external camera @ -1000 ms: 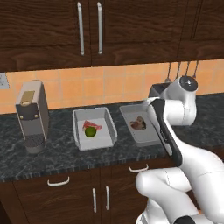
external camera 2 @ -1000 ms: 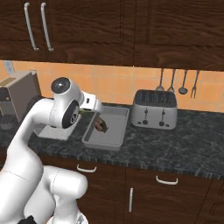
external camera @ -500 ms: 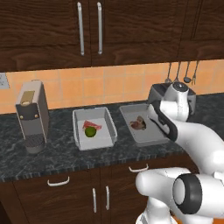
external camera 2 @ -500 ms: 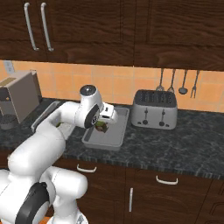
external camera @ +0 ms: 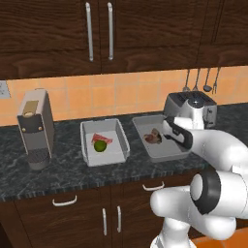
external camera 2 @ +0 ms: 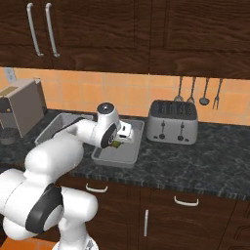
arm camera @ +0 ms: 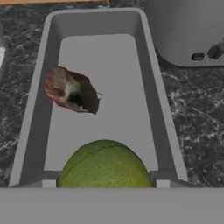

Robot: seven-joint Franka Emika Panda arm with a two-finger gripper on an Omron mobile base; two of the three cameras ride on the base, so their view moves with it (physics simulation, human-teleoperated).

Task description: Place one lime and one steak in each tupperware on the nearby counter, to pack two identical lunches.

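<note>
Two grey tupperware boxes stand side by side on the dark counter. The left tupperware holds a lime and a red steak. In the right tupperware lies a brown steak, which the hand view also shows. My gripper hangs over the near end of the right tupperware, shut on a second lime. This held lime is well above the box floor, on the near side of the steak.
A silver toaster stands right of the tupperware, close to my wrist. At the far left is a grey coffee machine. Dark wall cabinets hang above, and utensils hang on the orange tiles.
The arm has swung round, its elbow moving to the right, and the hand has come down with the lime over the right tupperware. The grip is unchanged.
</note>
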